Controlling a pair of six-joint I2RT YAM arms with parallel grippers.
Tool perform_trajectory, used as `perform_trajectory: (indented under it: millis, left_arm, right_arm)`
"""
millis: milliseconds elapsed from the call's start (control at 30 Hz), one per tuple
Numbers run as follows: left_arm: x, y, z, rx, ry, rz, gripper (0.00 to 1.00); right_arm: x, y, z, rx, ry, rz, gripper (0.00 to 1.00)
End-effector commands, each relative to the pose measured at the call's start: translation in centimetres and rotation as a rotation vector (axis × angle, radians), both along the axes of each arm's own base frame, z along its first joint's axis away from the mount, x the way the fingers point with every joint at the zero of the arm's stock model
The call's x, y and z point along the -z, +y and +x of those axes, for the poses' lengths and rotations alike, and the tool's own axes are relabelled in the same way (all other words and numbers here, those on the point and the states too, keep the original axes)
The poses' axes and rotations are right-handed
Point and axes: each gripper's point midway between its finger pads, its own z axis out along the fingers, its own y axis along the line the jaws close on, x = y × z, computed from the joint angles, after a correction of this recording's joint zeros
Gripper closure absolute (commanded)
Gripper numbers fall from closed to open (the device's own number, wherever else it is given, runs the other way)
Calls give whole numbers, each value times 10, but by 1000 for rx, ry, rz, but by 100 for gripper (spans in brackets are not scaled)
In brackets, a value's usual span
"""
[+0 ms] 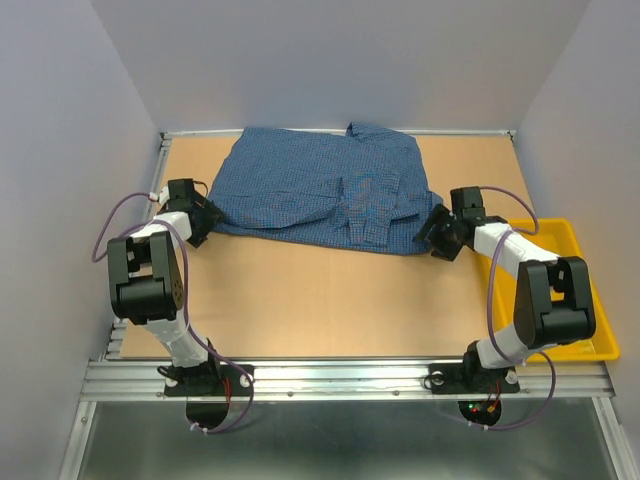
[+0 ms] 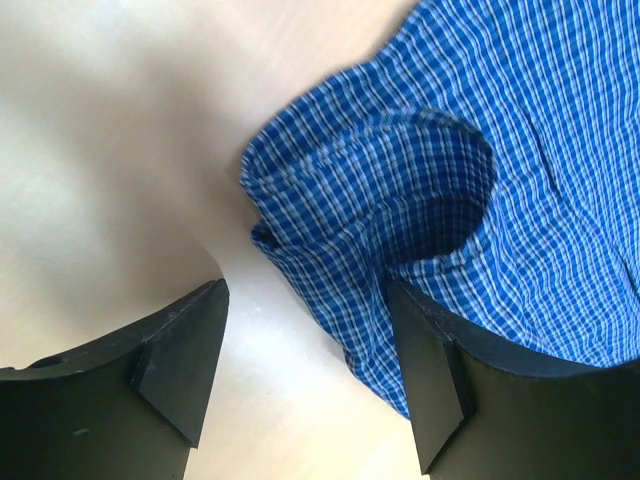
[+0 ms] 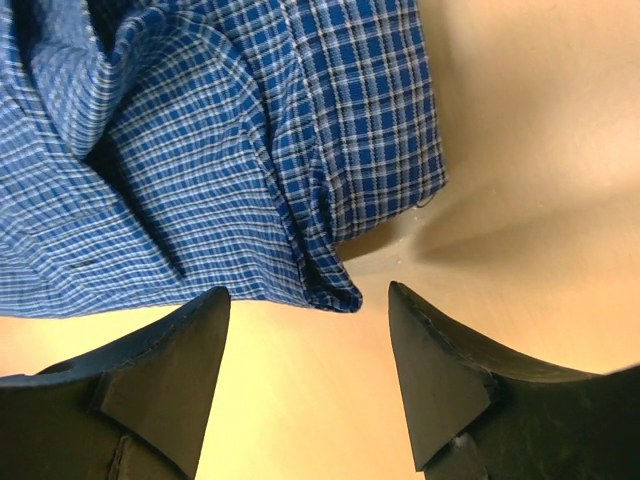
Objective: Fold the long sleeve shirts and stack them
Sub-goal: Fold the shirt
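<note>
Here: both arms reach low to shirt (image 1: 310,185) edges; left end effector (image 2: 305,300) and right end effector (image 3: 308,300) agape, gripping nothing.

One blue checked shirt (image 1: 320,185); one yellow tray (image 1: 565,232); two claws: left claw (image 1: 205,218), right claw (image 1: 429,229).

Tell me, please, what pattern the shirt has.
The shirt is fine blue-and-white check, clearest in the right wrist view.
</note>
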Motion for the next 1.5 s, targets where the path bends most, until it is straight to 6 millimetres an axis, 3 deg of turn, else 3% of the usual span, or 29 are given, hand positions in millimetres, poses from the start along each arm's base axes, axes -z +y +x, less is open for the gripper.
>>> perform_trajectory:
  millis: [0,300,500,600,700,733,833,933,1100,1167,1233,1300,1400,1467]
  left_arm:
    - [0,15,-1,-49,-12,-1,24]
    - [11,10,3,-19,0,-39,30]
    - [20,10,4,-8,19,-40,41]
    - [22,11,6,-3,25,-33,49]
    - [22,15,8,3,28,-9,67]
    - [20,17,11,0,27,2,77]
    - [17,30,9,-17,50,69,93]
    - [10,39,6,-34,71,115,99]
    - [-1,43,-23,-50,122,150,98]
    - [9,40,-50,-47,181,155,97]
    - [7,36,-64,-41,179,149,94]
    - [21,29,-91,-38,220,127,90]
    - [14,21,-108,-36,191,100,82]
    - [2,16,-111,-21,148,88,64]
  right_arm:
    - [-19,5,19,23,-140,68,30]
    - [3,12,17,35,-146,131,34]
    - [20,9,14,57,-134,128,39]
    - [27,6,13,59,-126,113,48]
    - [30,-6,12,71,-128,90,65]
    - [27,-12,13,85,-138,87,75]
    - [21,-28,15,116,-160,84,96]
    - [13,-37,13,119,-171,79,100]
    - [-6,-34,3,107,-168,89,99]
    - [-8,-35,-9,107,-138,81,99]
    - [-4,-37,-21,110,-108,64,99]
    - [1,-37,-37,105,-65,54,100]
    - [6,-36,-57,94,-26,47,97]
    - [2,-37,-64,81,-27,32,84]
